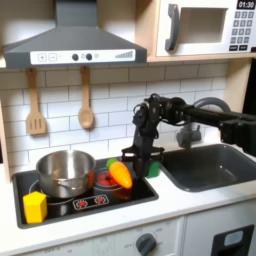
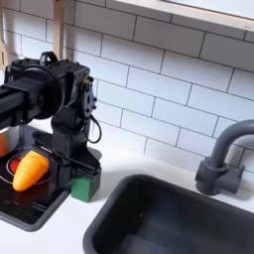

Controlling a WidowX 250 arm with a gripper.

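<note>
Gripper: lowered beside green block, closed fingers all on its left side. Green block: on right edge of toy stovetop in first exterior view, just beside toy carrot. Farther left: steel pot, yellow block. Right: sink.

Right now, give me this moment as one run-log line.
gripper: low at stove's right edge, closed | nearest: green block, touching or just beside | carrot: on stove, left in second exterior view | pot: on stove
</note>
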